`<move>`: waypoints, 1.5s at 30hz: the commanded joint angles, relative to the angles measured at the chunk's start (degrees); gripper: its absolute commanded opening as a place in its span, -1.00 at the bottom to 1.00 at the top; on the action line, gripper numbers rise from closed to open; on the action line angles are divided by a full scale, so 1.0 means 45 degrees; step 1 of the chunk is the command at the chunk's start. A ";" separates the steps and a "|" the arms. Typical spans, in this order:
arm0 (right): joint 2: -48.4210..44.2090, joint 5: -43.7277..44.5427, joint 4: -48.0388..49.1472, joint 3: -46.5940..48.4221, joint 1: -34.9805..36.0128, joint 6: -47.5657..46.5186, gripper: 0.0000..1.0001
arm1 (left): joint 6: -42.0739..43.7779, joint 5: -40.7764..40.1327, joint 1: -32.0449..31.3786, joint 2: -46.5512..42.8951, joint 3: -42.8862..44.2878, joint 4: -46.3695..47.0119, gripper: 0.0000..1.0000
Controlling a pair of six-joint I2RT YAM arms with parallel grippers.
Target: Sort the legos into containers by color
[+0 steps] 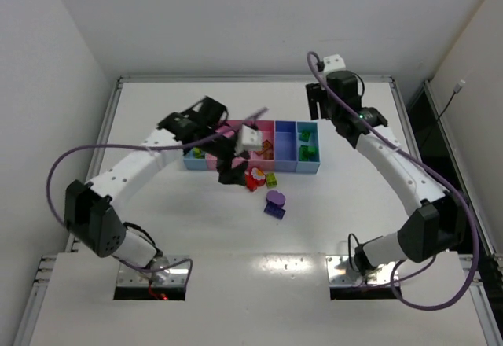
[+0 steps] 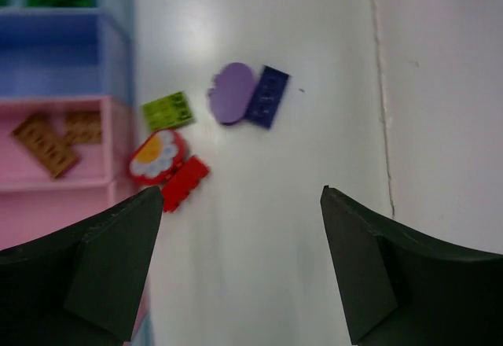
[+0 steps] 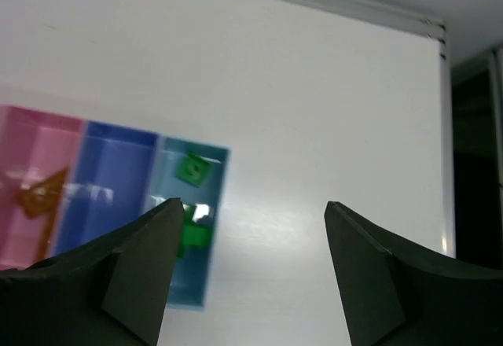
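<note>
Both open and empty — left pincer (image 2: 240,196) near loose legos (image 2: 232,93), right pincer (image 3: 253,204) partly hiding a green brick (image 3: 196,234)

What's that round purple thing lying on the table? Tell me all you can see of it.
The round purple piece is a small lilac lego with a lobed outline and flat top, smooth plastic by its look. It lies flat on the white table, outside the containers, with nothing gripping it. A darker purple brick sits right against one side, perhaps partly under it; a yellow-green brick lies nearby, apart.
</note>
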 commanded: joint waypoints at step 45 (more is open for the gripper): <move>-0.3889 -0.0725 -0.2223 -0.2781 -0.5543 -0.0416 0.58 | 1.2112 -0.3452 -0.4052 0.7380 0.2109 0.1561 0.53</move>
